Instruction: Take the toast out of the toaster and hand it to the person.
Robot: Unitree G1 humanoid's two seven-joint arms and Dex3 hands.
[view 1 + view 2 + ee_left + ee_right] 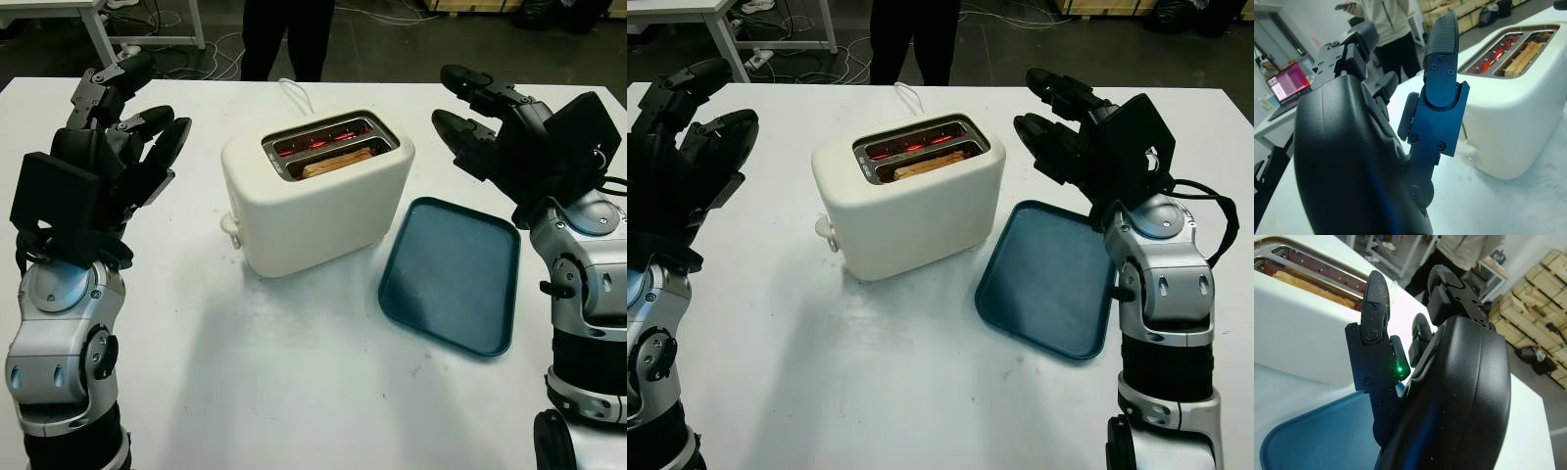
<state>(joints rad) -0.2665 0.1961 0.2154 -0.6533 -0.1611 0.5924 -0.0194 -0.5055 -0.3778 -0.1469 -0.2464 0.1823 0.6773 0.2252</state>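
A cream two-slot toaster (318, 196) stands in the middle of the white table. Its far slot glows red, and a slice of toast (336, 162) sits low in the near slot, also seen as toast (1522, 58) in the left wrist view. My left hand (137, 137) is raised to the left of the toaster, open and apart from it. On the other side my right hand (470, 113) hovers to the toaster's right, open, above the far edge of the tray. A person (284, 34) in dark trousers stands behind the table.
A dark teal tray (453, 272) lies on the table right of the toaster, with nothing on it. The toaster's white cord (297, 96) runs off the back edge. A laptop (1289, 81) sits on a desk behind.
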